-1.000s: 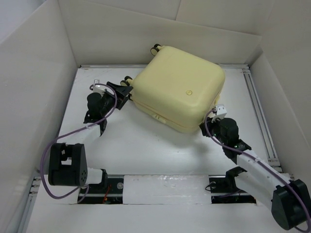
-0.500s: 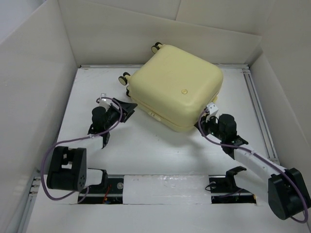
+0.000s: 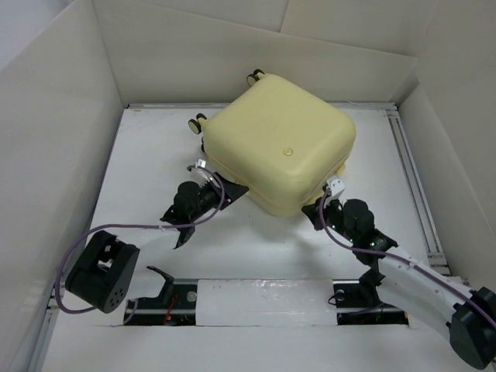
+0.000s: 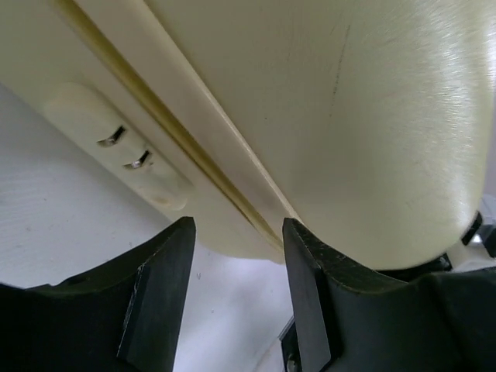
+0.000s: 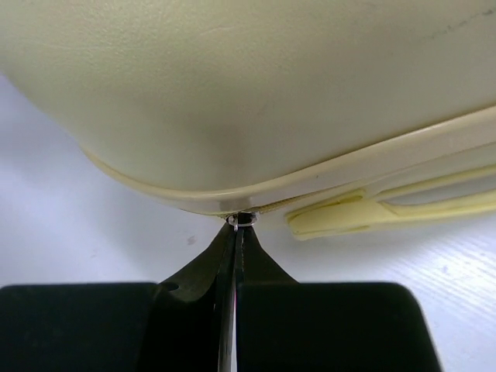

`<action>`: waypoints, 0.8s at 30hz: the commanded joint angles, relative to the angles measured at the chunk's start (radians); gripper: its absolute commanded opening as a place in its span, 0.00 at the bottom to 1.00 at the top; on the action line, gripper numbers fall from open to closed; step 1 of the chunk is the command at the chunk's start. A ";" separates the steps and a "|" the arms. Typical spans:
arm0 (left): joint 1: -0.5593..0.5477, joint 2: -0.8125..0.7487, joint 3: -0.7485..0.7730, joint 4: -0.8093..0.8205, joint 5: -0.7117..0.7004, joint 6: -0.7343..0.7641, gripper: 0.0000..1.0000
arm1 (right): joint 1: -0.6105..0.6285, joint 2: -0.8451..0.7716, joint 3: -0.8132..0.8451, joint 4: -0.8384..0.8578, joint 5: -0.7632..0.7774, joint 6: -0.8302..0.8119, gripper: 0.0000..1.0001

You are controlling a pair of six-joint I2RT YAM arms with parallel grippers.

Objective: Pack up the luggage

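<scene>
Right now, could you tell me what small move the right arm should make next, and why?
Probably draw the right pincer sideways along the seam: it is shut on a small metal pull at the edge of the closed luggage, which likely must unzip first. The left pincer is open beside that seam.

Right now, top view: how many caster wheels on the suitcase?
3. One small black-and-yellow caster wheel at the far corner of the pale yellow hard-shell suitcase, two at its left corner. More may be hidden.

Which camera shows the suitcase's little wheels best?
The top external view: caster wheels poke out at the suitcase's far edge. Both wrist views show only shell and seam, no wheels clearly.
</scene>
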 commanded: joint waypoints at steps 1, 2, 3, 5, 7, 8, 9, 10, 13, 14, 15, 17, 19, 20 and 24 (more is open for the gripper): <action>-0.068 0.050 0.048 0.057 -0.067 0.031 0.45 | 0.121 -0.099 0.025 0.030 0.043 0.100 0.00; -0.104 0.099 0.048 0.069 -0.067 0.031 0.45 | 0.143 -0.099 0.025 0.008 0.078 0.118 0.00; -0.120 0.127 0.061 0.101 -0.077 0.016 0.45 | 0.164 -0.110 0.025 -0.007 0.096 0.132 0.00; -0.138 0.203 0.061 0.170 -0.077 -0.015 0.43 | 0.233 -0.110 0.025 -0.039 0.144 0.181 0.00; -0.148 0.252 0.052 0.288 -0.062 -0.070 0.40 | 0.281 -0.110 0.036 -0.058 0.181 0.215 0.00; -0.161 0.272 0.052 0.321 -0.062 -0.085 0.39 | 0.328 -0.098 0.045 -0.058 0.195 0.240 0.00; -0.189 0.304 0.052 0.345 -0.062 -0.099 0.36 | 0.348 -0.087 0.059 -0.058 0.205 0.249 0.00; -0.206 0.315 0.052 0.376 -0.071 -0.109 0.35 | 0.366 -0.058 0.069 -0.058 0.205 0.258 0.00; -0.272 0.325 0.062 0.390 -0.126 -0.130 0.32 | 0.443 0.007 0.120 -0.038 0.226 0.280 0.00; -0.284 0.325 0.073 0.390 -0.136 -0.130 0.32 | 0.472 0.043 0.132 -0.038 0.246 0.306 0.00; -0.284 0.325 0.088 0.390 -0.136 -0.130 0.32 | 0.532 0.062 0.145 -0.038 0.264 0.315 0.00; -0.296 0.334 0.101 0.401 -0.136 -0.142 0.30 | 0.601 0.109 0.183 -0.038 0.361 0.342 0.00; -0.296 0.343 0.101 0.421 -0.111 -0.170 0.30 | 0.670 0.154 0.211 -0.018 0.437 0.366 0.00; -0.296 0.343 0.101 0.430 -0.099 -0.170 0.30 | 0.683 0.180 0.256 -0.018 0.468 0.366 0.00; -0.296 0.354 0.088 0.456 -0.076 -0.191 0.30 | 0.696 0.336 0.364 -0.056 0.648 0.412 0.00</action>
